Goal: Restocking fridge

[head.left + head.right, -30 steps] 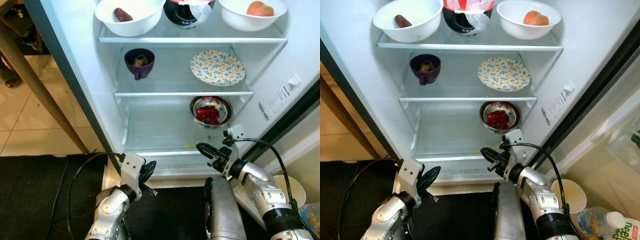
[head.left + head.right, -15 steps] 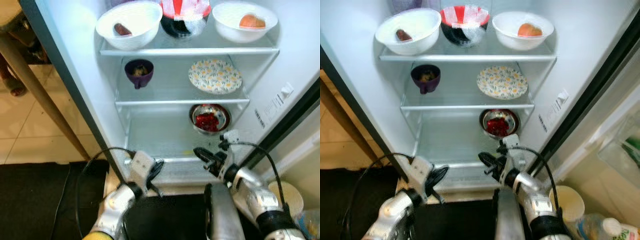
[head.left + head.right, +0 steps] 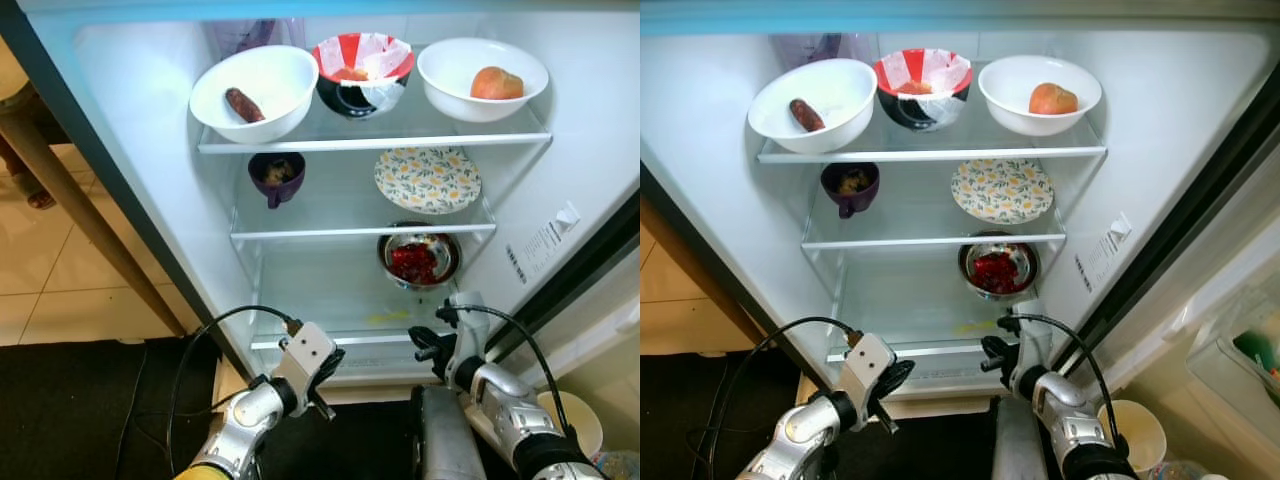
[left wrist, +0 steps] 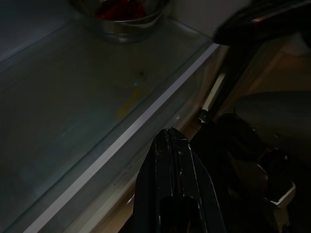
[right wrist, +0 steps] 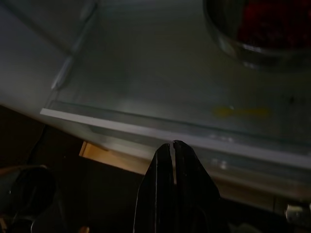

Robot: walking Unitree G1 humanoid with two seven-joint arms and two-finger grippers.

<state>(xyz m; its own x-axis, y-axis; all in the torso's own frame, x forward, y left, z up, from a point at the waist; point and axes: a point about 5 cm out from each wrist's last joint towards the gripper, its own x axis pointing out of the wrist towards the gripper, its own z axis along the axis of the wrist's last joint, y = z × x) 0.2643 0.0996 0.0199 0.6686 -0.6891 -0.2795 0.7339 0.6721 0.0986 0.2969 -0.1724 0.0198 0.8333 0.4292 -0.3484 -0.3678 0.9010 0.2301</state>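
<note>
Before the open white fridge [image 3: 140, 130], left gripper [image 4: 170, 145] and right gripper [image 5: 173, 150] hover closed, empty; steel bowl of red food [image 3: 418, 258] behind.

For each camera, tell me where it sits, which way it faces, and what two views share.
Eye views: on the head, looking forward and down into the open fridge; both silver arms show below.
Left wrist view: along the shut left gripper toward the bottom shelf.
Right wrist view: along the shut right gripper at that shelf.
Shared: both wrist views show the steel bowl of red food.
</note>
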